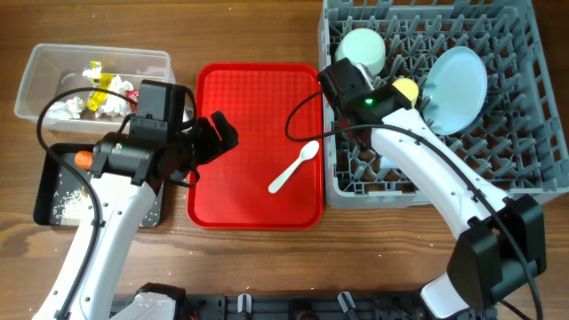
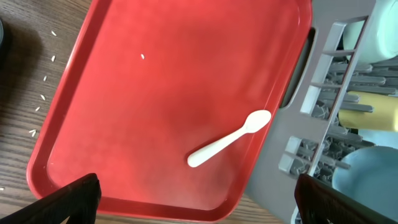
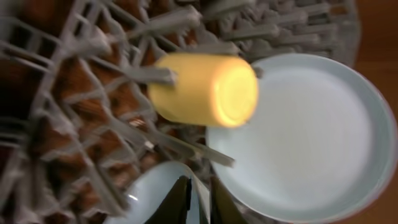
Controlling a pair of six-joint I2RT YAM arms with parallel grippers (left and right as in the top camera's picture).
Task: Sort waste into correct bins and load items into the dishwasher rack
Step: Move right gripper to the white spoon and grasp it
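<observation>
A white plastic spoon (image 1: 293, 167) lies on the red serving tray (image 1: 222, 89); it also shows in the left wrist view (image 2: 229, 138). My left gripper (image 1: 213, 149) is open and empty over the tray's left front part (image 2: 199, 208). My right gripper (image 1: 366, 96) is inside the grey dishwasher rack (image 1: 524, 178). In the right wrist view it (image 3: 198, 202) is slightly open at the rim of the pale-blue bowl (image 3: 149, 193). The yellow cup (image 3: 205, 90) lies on its side on the pegs beside the pale-blue plate (image 3: 311, 137). The mint-green bowl (image 1: 363, 49) sits at the rack's back left.
The clear tub (image 1: 40, 67) at back left holds wrappers (image 1: 105, 84) and tissue (image 1: 67, 107). The black tray (image 1: 43, 200) holds a carrot (image 1: 83, 159) and rice (image 1: 71, 206). Loose rice grains (image 2: 40, 93) lie on the wood left of the red tray.
</observation>
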